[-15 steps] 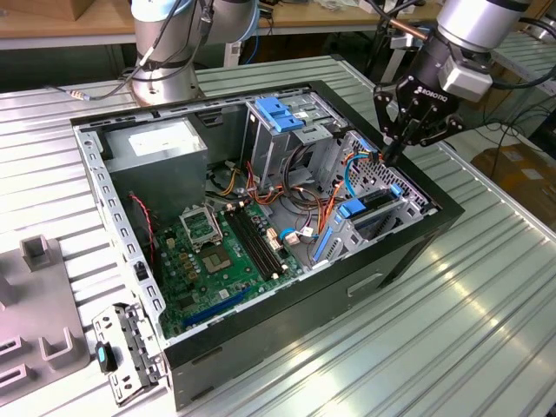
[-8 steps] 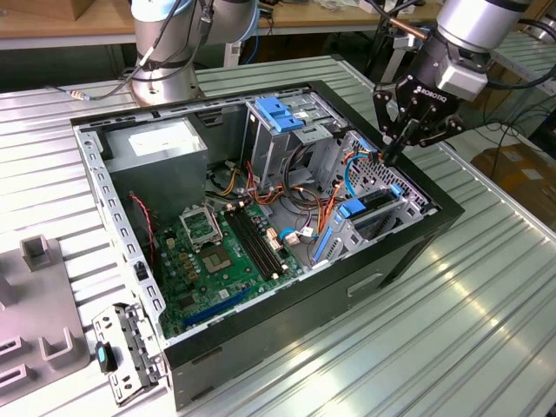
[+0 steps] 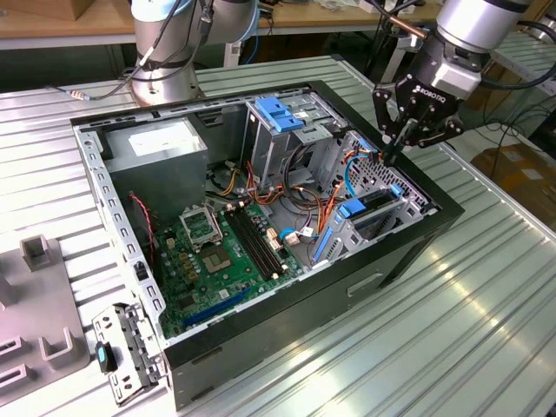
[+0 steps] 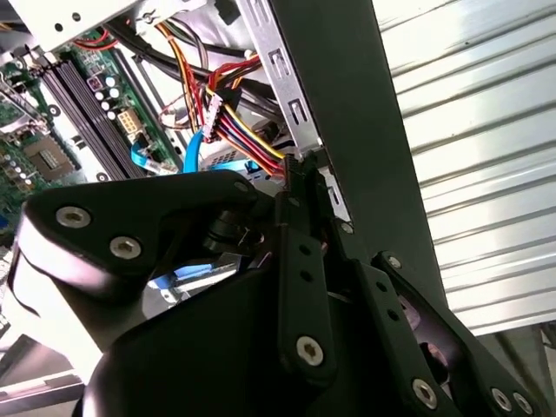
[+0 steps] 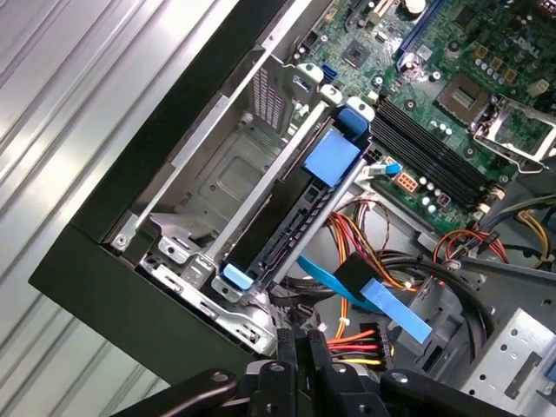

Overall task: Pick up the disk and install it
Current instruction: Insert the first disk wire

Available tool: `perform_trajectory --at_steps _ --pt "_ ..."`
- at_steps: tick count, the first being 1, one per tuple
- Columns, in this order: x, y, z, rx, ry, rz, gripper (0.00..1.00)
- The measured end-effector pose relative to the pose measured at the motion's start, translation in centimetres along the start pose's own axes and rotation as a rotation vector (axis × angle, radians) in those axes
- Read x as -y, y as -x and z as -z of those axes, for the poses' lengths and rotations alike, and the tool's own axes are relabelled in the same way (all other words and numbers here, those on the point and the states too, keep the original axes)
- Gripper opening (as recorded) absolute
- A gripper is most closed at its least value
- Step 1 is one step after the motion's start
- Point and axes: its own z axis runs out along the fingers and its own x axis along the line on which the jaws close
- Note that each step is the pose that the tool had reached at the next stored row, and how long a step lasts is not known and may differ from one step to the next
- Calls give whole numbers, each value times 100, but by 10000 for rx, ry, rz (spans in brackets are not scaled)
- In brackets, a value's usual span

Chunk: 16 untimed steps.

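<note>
One hand (image 3: 388, 149): fingers nearly closed, most likely something thin between them; hangs over rim of open computer case (image 3: 261, 334) at exterior view's right, on ribbed bench (image 3: 486, 287).
One disk (image 3: 373, 201): stands on edge in drive cage (image 5: 217, 182) slot, blue rail tab at each end.
Relation: disk just below hand, slightly toward exterior view's left, not touching.
Long axis: along case side wall; in first wrist view, disk (image 5: 291, 221) runs away from fingertips.
Judgement: disk looks seated.

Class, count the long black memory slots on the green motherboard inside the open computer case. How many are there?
4. The memory slots lie side by side in one parallel bank on the motherboard, beside the processor socket, toward the exterior view's right. None seems hidden.
</note>
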Motion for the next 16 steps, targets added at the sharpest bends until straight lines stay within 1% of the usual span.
perform_trajectory --at_steps 1,2,5,8,11,13,16 --pt "0 0 0 2 -4 -86 18" --pt "0 0 -2 6 -12 -302 18" --pt "0 0 -5 13 -25 -614 18" --pt "-10 7 -7 18 -32 -781 18" --pt "-50 34 -9 18 -33 -809 18" --pt "-60 41 -9 18 -34 -874 18" --pt "-66 46 -10 26 -49 -1226 18"
